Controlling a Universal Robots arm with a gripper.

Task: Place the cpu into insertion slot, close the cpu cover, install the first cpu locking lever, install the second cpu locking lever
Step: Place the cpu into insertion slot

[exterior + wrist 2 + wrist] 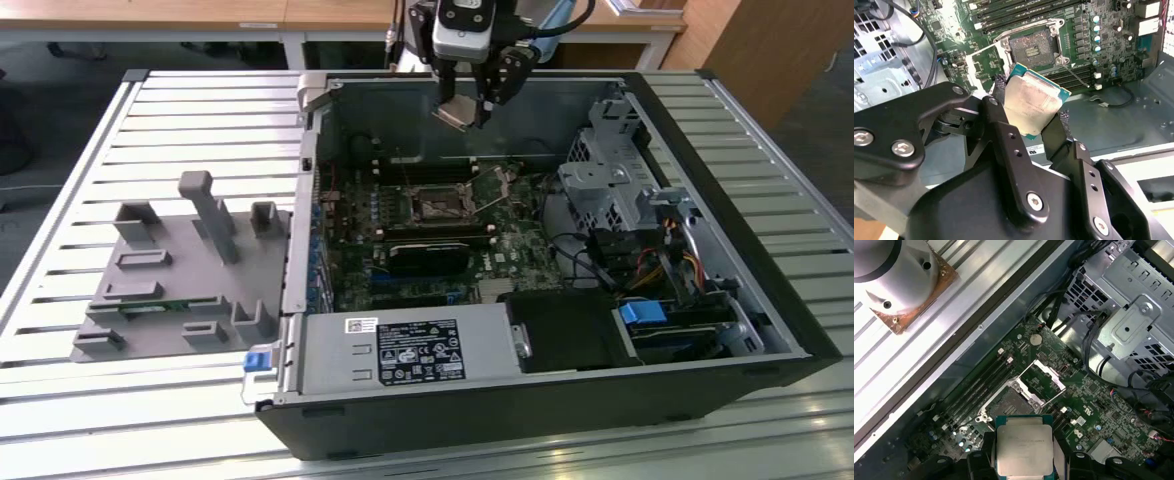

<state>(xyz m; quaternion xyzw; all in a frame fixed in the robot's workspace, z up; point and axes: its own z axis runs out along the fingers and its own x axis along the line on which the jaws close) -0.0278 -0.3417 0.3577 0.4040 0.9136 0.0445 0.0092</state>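
Silvery and thin, the cpu point(454, 112) hangs tipped at the tips of the hand point(470, 104) in the exterior view. The hand is up high, over the far end of the open case point(747, 300) that lies on the bench point(200, 110). The slot point(438, 205) is down below the hand and well apart from it.

In the second wrist view two fingers point(1004, 125) squeeze the cpu point(1031, 102) by its sides, so the hand point(1030, 106) is clamped on it. The cpu is tilted, not flat. The slot point(1033, 47) lies past the fingertips, dark in the middle, with a thin lever point(1076, 76) sticking out beside it.

In the first wrist view the cpu point(1025, 450) sits between the fingers. The slot point(1009, 405) is below and ahead of it. The cover point(1044, 376) looks flipped open, just beside the slot.

Here is what I think could go wrong. The fingers hold only the thin edges, so the cpu could slip and drop onto the board. If it comes down tilted or turned the wrong way, one corner would hit first and hurt the slot. If the hand comes down a bit off, the cpu could bump the cover or the lever.
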